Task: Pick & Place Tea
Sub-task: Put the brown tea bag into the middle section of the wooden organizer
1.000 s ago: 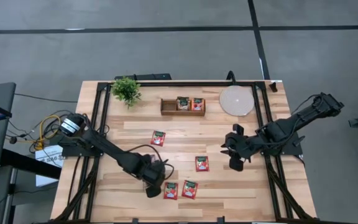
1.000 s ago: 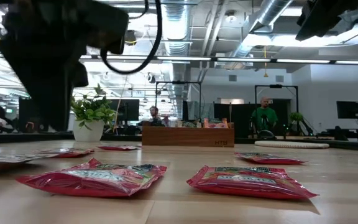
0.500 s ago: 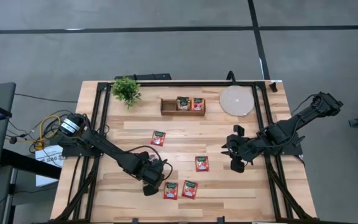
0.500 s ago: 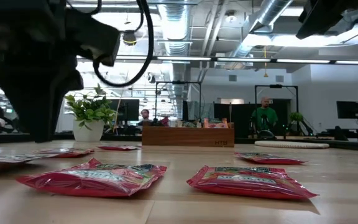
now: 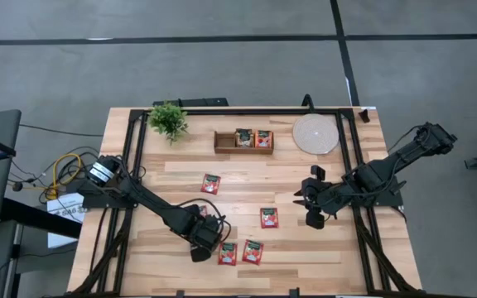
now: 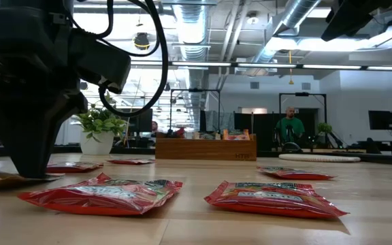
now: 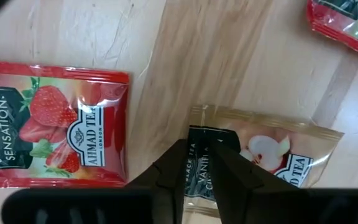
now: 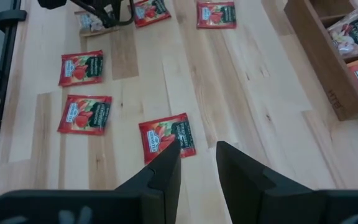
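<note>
Compared with the frame one second earlier, the left claw (image 5: 198,251) has descended to the counter (image 5: 305,170); in the low view its dark body (image 6: 36,129) now reaches down to the surface, where earlier it hung above it. In the high view the left arm has shifted slightly toward the near-left corner. The right arm and all loose sachets are unchanged.

The left claw fingers (image 7: 169,177) stand narrow, with a small gap between them, on a pale beige sachet (image 7: 263,158) marked with an apple picture. The fingertips meet the sachet's dark label edge. Whether the sachet is gripped cannot be told. A red strawberry sachet (image 7: 55,124) lies just beside it, not touching.

The right claw (image 5: 311,207) hangs above the counter's right half, its fingers (image 8: 163,174) held apart with a moderate gap and nothing between them. A red sachet (image 8: 166,138) lies on the counter to the left of it.

Container: a wooden tray (image 5: 222,146) stands at the far middle of the counter. It holds two sachets side by side, a pale one (image 5: 243,136) and a red one (image 5: 263,138); the tray's left part is bare.

Loose red sachets on the counter: one at centre (image 5: 211,184), one right of centre (image 5: 269,217), and two side by side at the near edge (image 5: 252,252).
</note>
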Action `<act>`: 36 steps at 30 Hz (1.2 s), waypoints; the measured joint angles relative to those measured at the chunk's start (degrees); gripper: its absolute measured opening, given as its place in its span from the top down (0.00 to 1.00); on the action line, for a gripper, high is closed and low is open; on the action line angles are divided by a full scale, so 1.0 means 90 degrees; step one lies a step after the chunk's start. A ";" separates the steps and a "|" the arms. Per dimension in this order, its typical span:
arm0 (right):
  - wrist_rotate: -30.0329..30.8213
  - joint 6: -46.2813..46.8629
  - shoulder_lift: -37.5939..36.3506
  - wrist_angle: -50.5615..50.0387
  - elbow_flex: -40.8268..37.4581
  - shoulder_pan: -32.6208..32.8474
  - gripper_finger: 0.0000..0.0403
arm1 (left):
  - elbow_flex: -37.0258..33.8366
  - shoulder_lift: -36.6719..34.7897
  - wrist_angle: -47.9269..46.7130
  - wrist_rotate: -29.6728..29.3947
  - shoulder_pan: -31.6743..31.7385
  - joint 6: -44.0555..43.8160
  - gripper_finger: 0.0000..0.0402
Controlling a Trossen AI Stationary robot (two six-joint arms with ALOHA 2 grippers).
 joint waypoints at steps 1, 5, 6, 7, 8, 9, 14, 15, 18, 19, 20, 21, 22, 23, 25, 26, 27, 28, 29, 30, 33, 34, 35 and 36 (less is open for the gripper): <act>-0.0002 0.0000 0.0000 0.0000 0.0000 0.0000 0.77 | -0.0001 0.0002 0.0004 0.0006 0.0002 -0.0048 0.86; -0.0002 0.0000 0.0000 0.0022 0.0000 0.0000 0.77 | -0.0005 -0.0005 0.0008 -0.0038 0.0002 -0.0100 0.94; -0.0001 0.0000 0.0000 0.0025 0.0000 0.0000 0.77 | 0.0010 -0.0003 -0.0006 -0.0047 0.0004 -0.0105 0.96; -0.0001 0.0000 0.0000 0.0037 0.0000 0.0000 0.77 | 0.0045 0.0002 -0.0024 -0.0072 0.0005 -0.0106 0.98; -0.0002 0.0000 0.0000 0.0046 0.0000 0.0000 0.77 | 0.0079 0.0007 -0.0045 -0.0105 0.0005 -0.0107 0.99; -0.0002 0.0000 0.0000 0.0044 0.0000 0.0000 0.77 | 0.0116 0.0019 -0.0071 -0.0123 0.0002 -0.0105 0.99; -0.0002 0.0000 0.0000 0.0046 0.0000 0.0000 0.77 | 0.0394 0.0056 -0.0299 -0.0206 -0.0002 -0.0103 1.00; -0.0002 0.0001 0.0000 0.0046 0.0000 0.0000 0.77 | 0.0476 0.0076 -0.0378 -0.0200 -0.0002 -0.0103 1.00; -0.0005 0.0002 0.0000 0.0046 0.0000 0.0000 0.77 | 0.0748 0.0069 -0.0602 -0.0225 -0.0055 -0.0084 1.00; -0.0005 0.0000 0.0000 0.0044 0.0000 0.0000 0.77 | 0.0833 0.0020 -0.0694 -0.0263 -0.0085 -0.0066 1.00; -0.0007 0.0000 0.0000 0.0044 0.0000 0.0000 0.77 | 0.0922 -0.0029 -0.0777 -0.0324 -0.0116 -0.0066 1.00; -0.0007 0.0000 0.0000 0.0044 0.0000 0.0000 0.77 | 0.1006 -0.0074 -0.0867 -0.0394 -0.0143 -0.0070 1.00; -0.0005 0.0000 0.0000 0.0044 0.0000 0.0000 0.77 | 0.1087 -0.0125 -0.0988 -0.0466 -0.0169 -0.0091 1.00; -0.0007 -0.0005 0.0000 0.0044 0.0000 0.0000 0.77 | 0.1161 -0.0181 -0.1137 -0.0554 -0.0205 -0.0135 1.00; -0.0007 -0.0045 0.0000 0.0044 0.0000 0.0000 0.77 | 0.1332 -0.0292 -0.1485 -0.0693 -0.0246 -0.0260 1.00; -0.0008 -0.0046 0.0000 0.0044 0.0000 0.0000 0.77 | 0.1428 -0.0344 -0.1644 -0.0762 -0.0262 -0.0302 1.00; -0.0010 -0.0046 0.0000 0.0044 0.0000 -0.0005 0.77 | 0.1539 -0.0379 -0.1767 -0.0820 -0.0280 -0.0332 1.00; -0.0010 -0.0046 0.0000 0.0045 0.0000 -0.0005 0.77 | 0.1655 -0.0416 -0.1864 -0.0882 -0.0289 -0.0349 1.00; -0.0010 -0.0047 0.0000 0.0047 0.0000 -0.0005 0.77 | 0.1788 -0.0443 -0.1953 -0.0974 -0.0296 -0.0355 1.00; -0.0007 -0.0049 0.0000 0.0053 0.0000 -0.0007 0.77 | 0.1944 -0.0459 -0.2033 -0.1082 -0.0299 -0.0353 1.00; -0.0015 -0.0058 0.0035 0.0212 0.0000 -0.0023 0.77 | 0.2430 -0.0481 -0.2196 -0.1658 -0.0296 -0.0255 1.00; -0.0026 -0.0104 0.0043 0.0307 0.0000 -0.0045 0.77 | 0.2571 -0.0485 -0.2207 -0.1906 -0.0283 -0.0194 1.00; -0.0062 -0.0166 0.0044 0.0405 0.0000 -0.0061 0.77 | 0.2725 -0.0486 -0.2207 -0.2177 -0.0256 -0.0088 1.00; -0.0071 -0.0235 0.0044 0.0552 0.0000 -0.0079 0.77 | 0.2859 -0.0486 -0.2206 -0.2462 -0.0224 0.0029 1.00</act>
